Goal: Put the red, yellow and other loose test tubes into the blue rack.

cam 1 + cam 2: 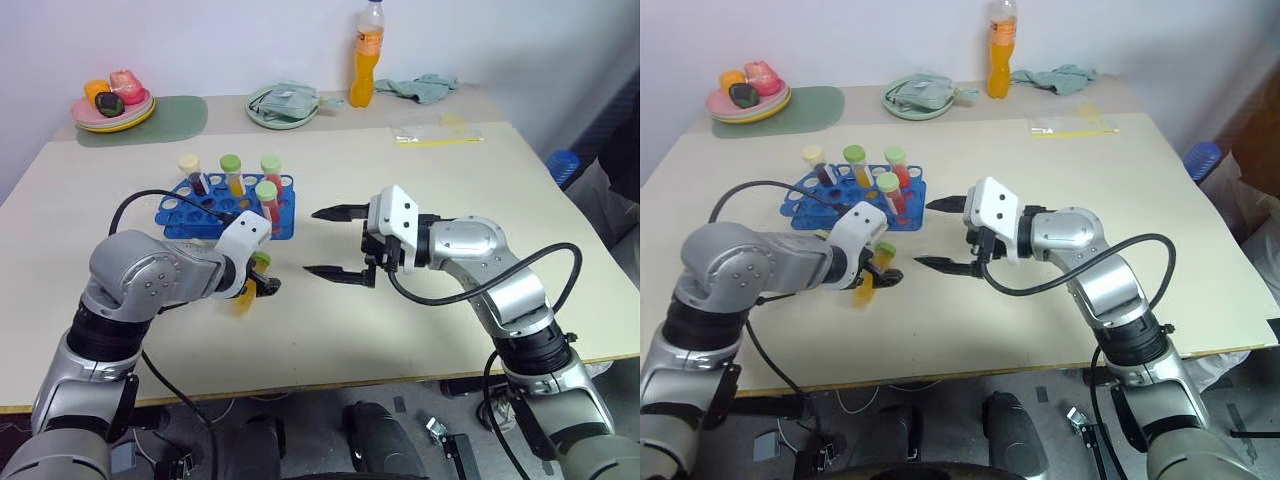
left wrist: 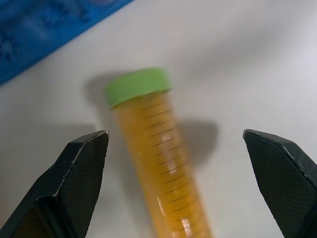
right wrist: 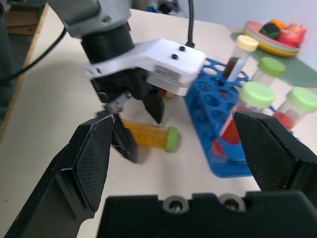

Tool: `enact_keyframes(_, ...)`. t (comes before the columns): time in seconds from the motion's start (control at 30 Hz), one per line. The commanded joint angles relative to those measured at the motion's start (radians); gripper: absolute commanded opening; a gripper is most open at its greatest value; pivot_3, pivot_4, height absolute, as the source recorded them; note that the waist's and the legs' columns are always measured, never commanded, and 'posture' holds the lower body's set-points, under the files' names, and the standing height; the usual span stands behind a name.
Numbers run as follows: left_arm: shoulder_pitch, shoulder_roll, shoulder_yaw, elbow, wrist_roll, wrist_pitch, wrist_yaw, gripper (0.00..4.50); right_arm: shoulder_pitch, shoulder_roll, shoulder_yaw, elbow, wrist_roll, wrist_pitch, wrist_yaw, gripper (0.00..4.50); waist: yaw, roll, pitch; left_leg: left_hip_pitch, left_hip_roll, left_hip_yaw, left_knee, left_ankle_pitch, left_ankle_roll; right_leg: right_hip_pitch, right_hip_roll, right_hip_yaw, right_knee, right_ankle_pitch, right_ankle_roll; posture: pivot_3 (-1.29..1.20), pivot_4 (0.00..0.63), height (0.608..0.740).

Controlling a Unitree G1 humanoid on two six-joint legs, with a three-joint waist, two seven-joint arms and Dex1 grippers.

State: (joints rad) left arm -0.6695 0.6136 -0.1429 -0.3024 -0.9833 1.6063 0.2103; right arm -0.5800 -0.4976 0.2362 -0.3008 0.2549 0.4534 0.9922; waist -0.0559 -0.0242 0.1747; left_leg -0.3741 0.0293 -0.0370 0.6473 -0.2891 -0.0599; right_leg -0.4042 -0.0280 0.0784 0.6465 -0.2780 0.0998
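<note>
Head pair downward over table (image 1: pixel 420 330); wrist views close, both on yellow tube (image 2: pixel 158 163).

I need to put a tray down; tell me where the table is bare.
Bare: the wide stretch of the beige table right of the blue plastic rack, and the near edge. Crowded: around the rack and the lying yellow tube, and the back edge.

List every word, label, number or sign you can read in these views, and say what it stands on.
None can be read.
yellow tube: printed graduation lines down its side, no legible numbers beside them.
orange bottle: its label band is too small to read.
clear packet: a yellow strip, any print too small to tell.
blue rack: no marking legible.
</note>
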Motion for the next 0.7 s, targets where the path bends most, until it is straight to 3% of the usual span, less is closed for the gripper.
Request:
enact_keyframes(0.03,-0.007,-0.012,0.027,0.031,-0.107,0.008,0.16,4.5,0.019,-0.027,0.004,-0.06,0.016,-0.005,0.015,4.27,0.008,0.0,0.0,0.0,0.0,0.0,0.0,0.0,0.0,0.0,0.0,0.0,0.0,0.0,0.0,0.0,0.15,0.74)
enact_keyframes(0.13,-0.009,-0.029,0.037,0.064,-0.182,0.008,0.263,4.5,0.031,-0.038,0.01,-0.069,0.015,-0.013,0.016,4.27,0.013,0.0,0.0,0.0,0.0,0.0,0.0,0.0,0.0,0.0,0.0,0.0,0.0,0.0,0.0,0.0,0.15,0.74)
enact_keyframes(0.23,0.003,-0.047,0.037,0.09,-0.236,0.008,0.346,3.7,0.033,-0.036,0.012,-0.071,0.012,-0.013,0.008,4.32,0.014,0.0,0.0,0.0,-0.001,0.0,0.0,0.0,-0.001,0.0,0.0,0.0,0.0,0.0,0.0,0.0,0.15,0.74)
enact_keyframes(0.4,-0.005,-0.025,0.045,0.097,-0.318,0.008,0.429,1.23,0.046,-0.032,0.018,-0.083,0.012,-0.008,-0.002,4.32,0.011,0.0,0.0,0.0,-0.001,0.002,0.0,0.001,-0.002,0.0,0.001,0.0,0.0,0.0,0.0,0.0,0.15,0.74)
enact_keyframes(0.47,-0.014,-0.008,0.08,0.086,-0.35,0.008,0.436,1.23,0.05,-0.03,0.018,-0.088,0.012,-0.006,-0.008,4.32,0.011,0.0,0.0,0.0,-0.001,0.002,0.0,0.001,-0.003,0.0,0.001,0.0,0.0,0.0,0.0,0.0,0.15,0.74)
enact_keyframes(0.6,-0.01,0.088,0.171,-0.082,-0.301,-0.059,0.286,1.23,0.056,-0.026,0.012,-0.09,0.016,0.006,-0.026,4.32,0.013,-0.002,0.001,-0.001,-0.001,0.002,0.0,0.002,-0.004,-0.001,0.001,-0.001,0.0,0.0,0.0,0.0,0.15,0.74)
enact_keyframes(0.7,0.09,0.185,0.243,-0.227,-0.108,-0.339,0.077,1.23,0.065,-0.02,0.003,-0.08,0.017,0.007,-0.049,4.32,0.013,-0.002,0.001,-0.001,-0.001,0.003,-0.002,0.004,-0.007,-0.001,0.001,0.0,-0.001,0.0,-0.001,0.0,0.15,0.74)
